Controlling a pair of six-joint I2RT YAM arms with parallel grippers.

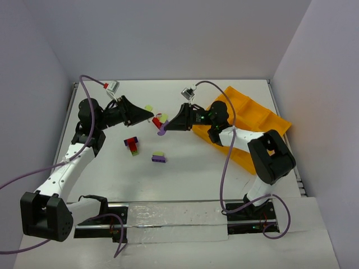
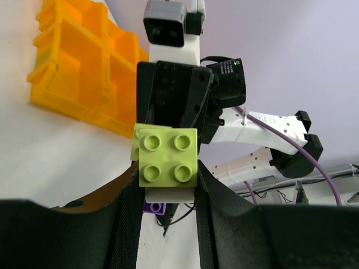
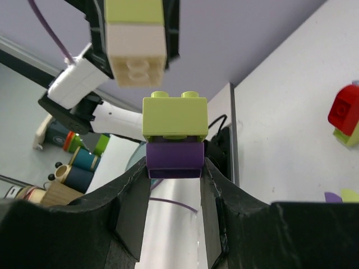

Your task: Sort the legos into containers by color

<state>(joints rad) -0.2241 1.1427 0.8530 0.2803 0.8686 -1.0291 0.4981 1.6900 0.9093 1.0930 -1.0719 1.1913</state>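
White bench (image 1: 185,179) below, tray (image 1: 253,120) far R. L pincer (image 2: 168,175) clenched on a green brick (image 2: 168,150); R pincer (image 3: 174,169) grasps a purple brick (image 3: 174,154) w/ green cap (image 3: 174,116), both midair, close. I'd reckon: peel cap sideways, hold purple low, no yanking.

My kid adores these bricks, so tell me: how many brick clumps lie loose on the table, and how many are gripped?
Loose clumps on the table: 3
Green-white clump in left gripper: 1
Green-purple clump in right gripper: 1
Total: 5
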